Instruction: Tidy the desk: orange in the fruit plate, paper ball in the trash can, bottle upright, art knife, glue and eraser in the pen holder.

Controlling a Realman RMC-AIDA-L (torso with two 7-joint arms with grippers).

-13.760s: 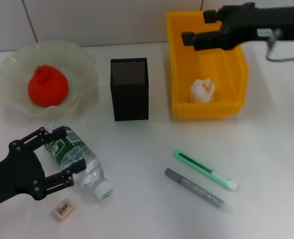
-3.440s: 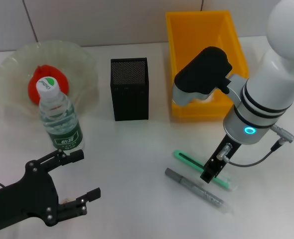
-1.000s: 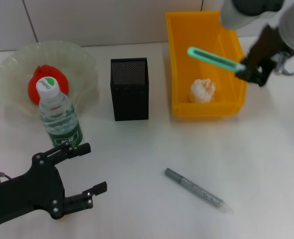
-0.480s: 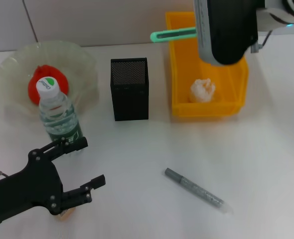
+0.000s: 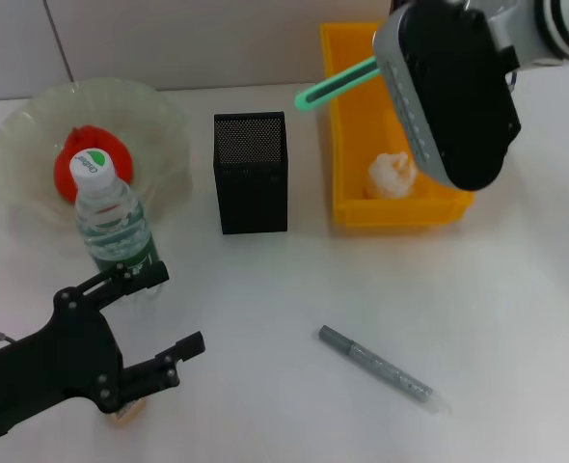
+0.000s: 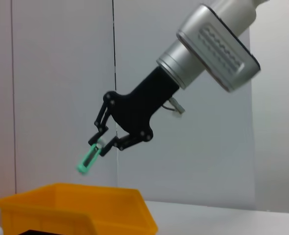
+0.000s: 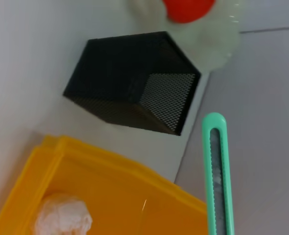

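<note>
Left gripper (image 5: 148, 323): lowest in the head view, well above the bench (image 5: 516, 318), its fingers spread with nothing between them.
Eraser (image 5: 127, 413): on the bench, mostly hidden under the left gripper; only a tan edge shows.
Glue (image 5: 381, 367): grey stick lying flat on the bench, well apart from the other things, one end pointing toward the bottle.
Bottle (image 5: 113, 228): upright on the bench just in front of the fruit plate, white cap on top, the left gripper just beside its base.
Pen holder (image 5: 251, 173): black mesh box standing between the fruit plate and the trash can.
Fruit plate (image 5: 159, 121): pale translucent bowl at the far left, the orange (image 5: 72, 169) lying inside it, partly behind the bottle.
Trash can (image 5: 347, 125): yellow bin at the far right, with the paper ball (image 5: 391, 174) on its floor.
Right gripper (image 6: 99, 143): raised in the air above the trash can, pinching the rear end of the art knife.
Art knife (image 5: 335, 85): green, held tilted in the air, its free end pointing toward the pen holder and above the trash can's near-left wall.
</note>
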